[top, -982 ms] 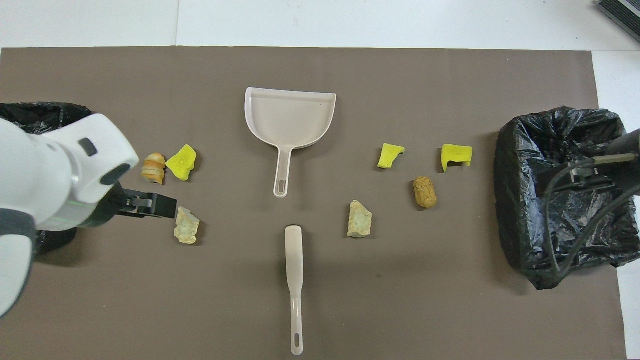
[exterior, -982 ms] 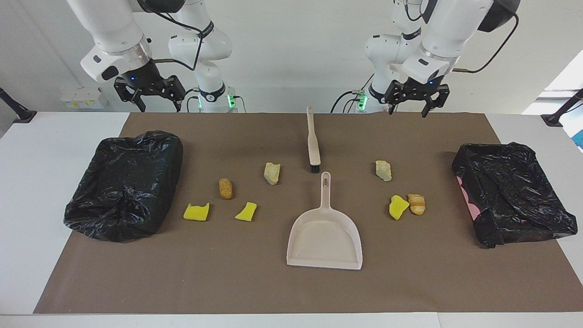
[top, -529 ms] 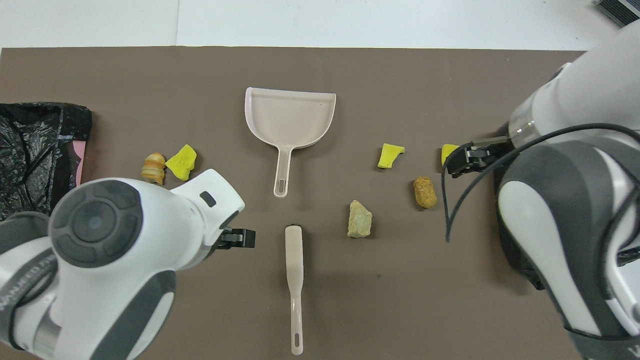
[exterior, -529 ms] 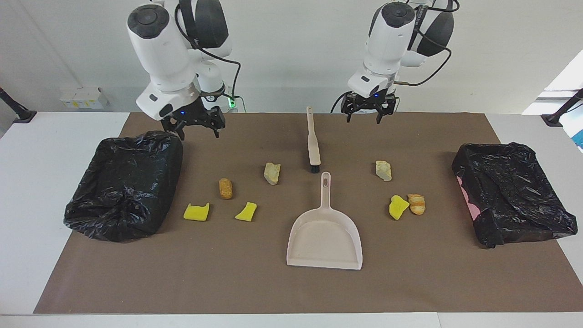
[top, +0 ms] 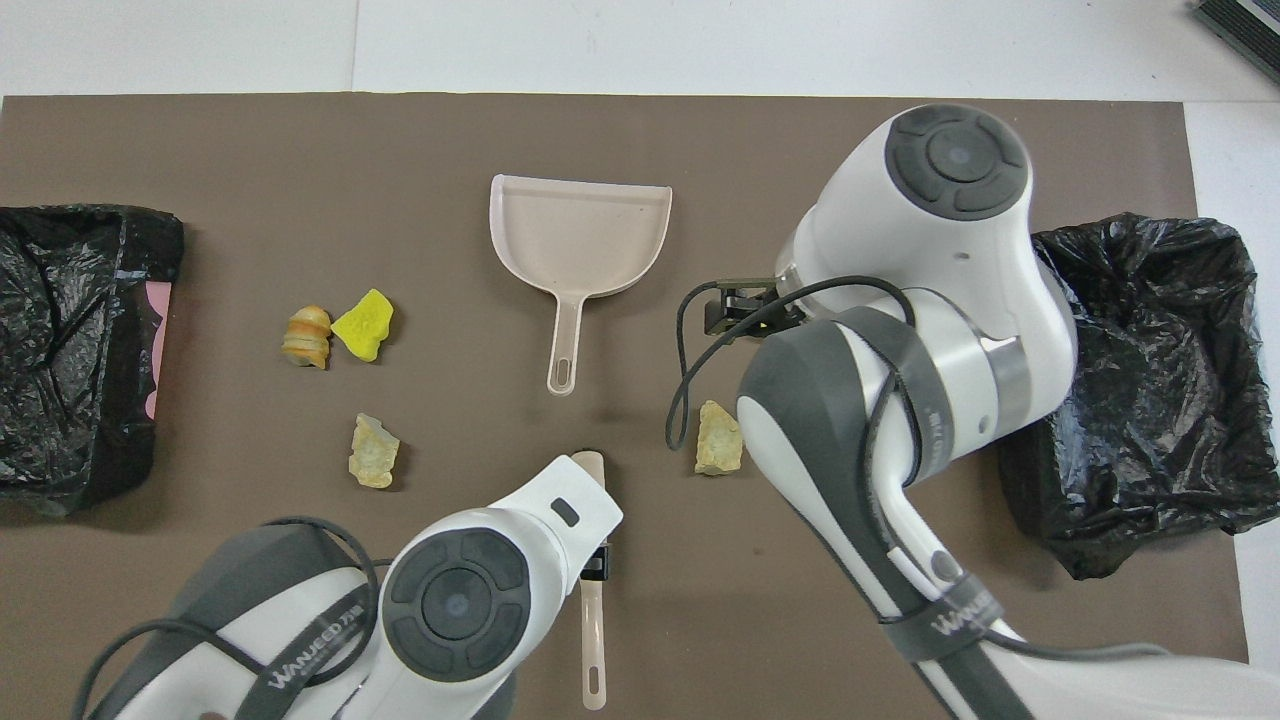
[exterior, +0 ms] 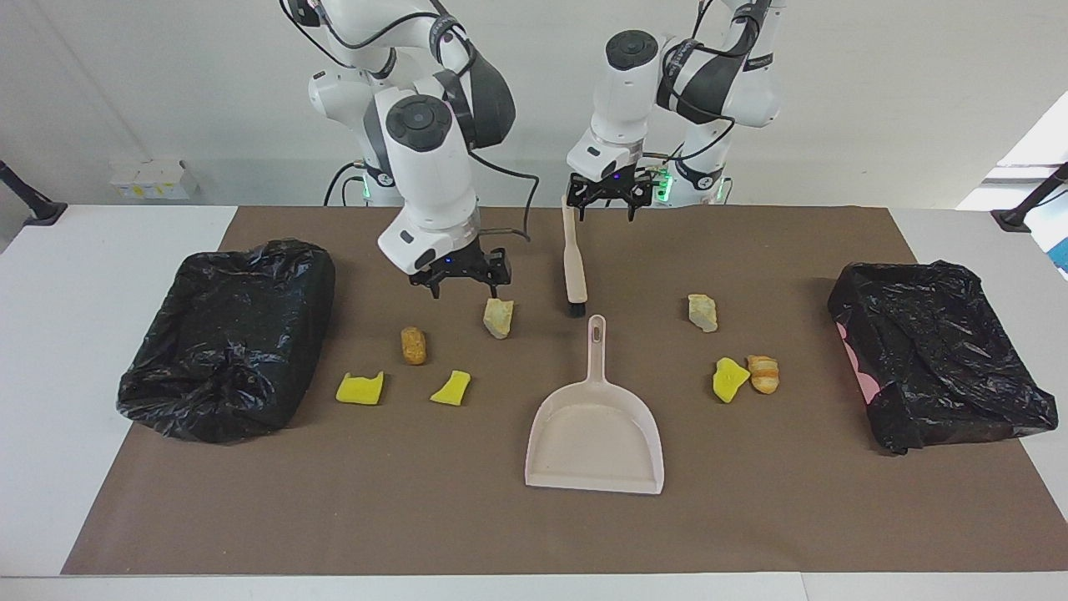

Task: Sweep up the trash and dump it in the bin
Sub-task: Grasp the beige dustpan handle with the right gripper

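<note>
Your left gripper (exterior: 607, 203) hangs over the handle end of the brush (exterior: 573, 265), fingers spread and pointing down, holding nothing. Your right gripper (exterior: 460, 282) hovers with its fingers apart and empty, well above the mat (exterior: 467, 534) beside a beige stone-like lump (exterior: 498, 317), which lies toward the right arm's end from the brush head.

The trash lies loose on the mat in two groups around the dustpan (exterior: 594, 434). Toward the right arm's end from the dustpan you have that lump, an orange-brown bread-like piece (exterior: 413, 345) and two yellow sponge chunks (exterior: 360, 388) (exterior: 450, 388). Toward the left arm's end sit another beige lump (exterior: 702, 312), a yellow chunk (exterior: 730, 379) and a bread-like piece (exterior: 763, 373) touching it.

The dustpan rests flat, its handle pointing at the brush bristles. A black-lined bin (exterior: 227, 338) sits at the right arm's end from the dustpan, a second bin (exterior: 939, 363) at the left arm's end. In the overhead view the right arm covers part of the trash.
</note>
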